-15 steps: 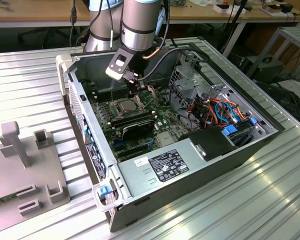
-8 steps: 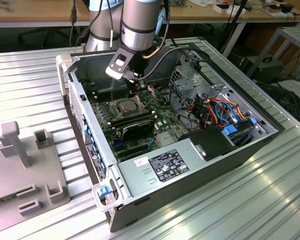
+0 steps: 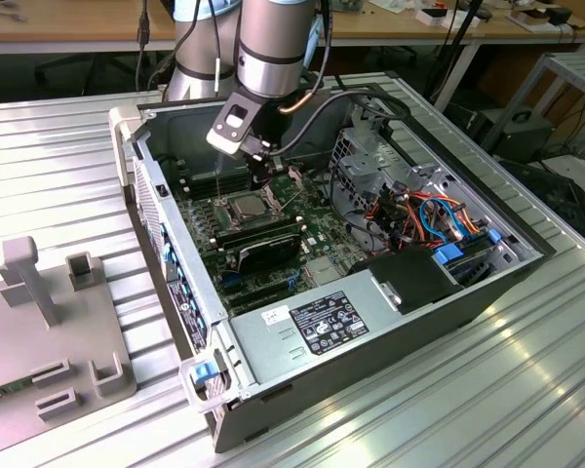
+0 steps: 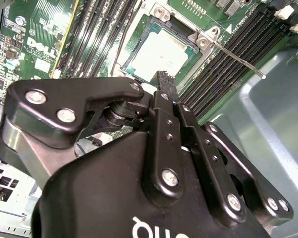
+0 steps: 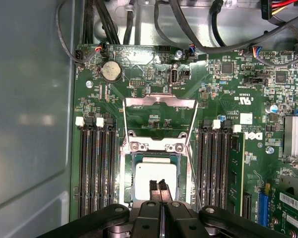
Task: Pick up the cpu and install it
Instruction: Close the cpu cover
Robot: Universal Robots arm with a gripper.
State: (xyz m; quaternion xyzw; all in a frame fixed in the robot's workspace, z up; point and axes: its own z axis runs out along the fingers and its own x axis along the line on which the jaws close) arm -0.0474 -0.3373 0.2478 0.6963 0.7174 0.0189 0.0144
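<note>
The cpu (image 5: 151,179), a square chip with a pale metal lid, lies in its socket on the green motherboard (image 5: 139,74) inside the open computer case (image 3: 370,322). It also shows in the second wrist view (image 4: 161,52) and in the exterior view (image 3: 246,206). The socket's metal retention frame (image 5: 161,101) stands flipped open, and its thin lever (image 4: 238,59) sticks out to one side. My gripper (image 5: 160,187) hovers right above the cpu's edge, fingers pressed together with nothing between them. In the exterior view the gripper (image 3: 261,180) hangs over the socket.
Black memory slots (image 5: 95,168) flank the socket on both sides. Cables (image 3: 419,210) and a drive cage (image 3: 370,156) fill the case toward the exterior view's right, with the power supply (image 3: 322,322) in front. A grey fixture (image 3: 49,322) stands on the ribbed table at the exterior view's left.
</note>
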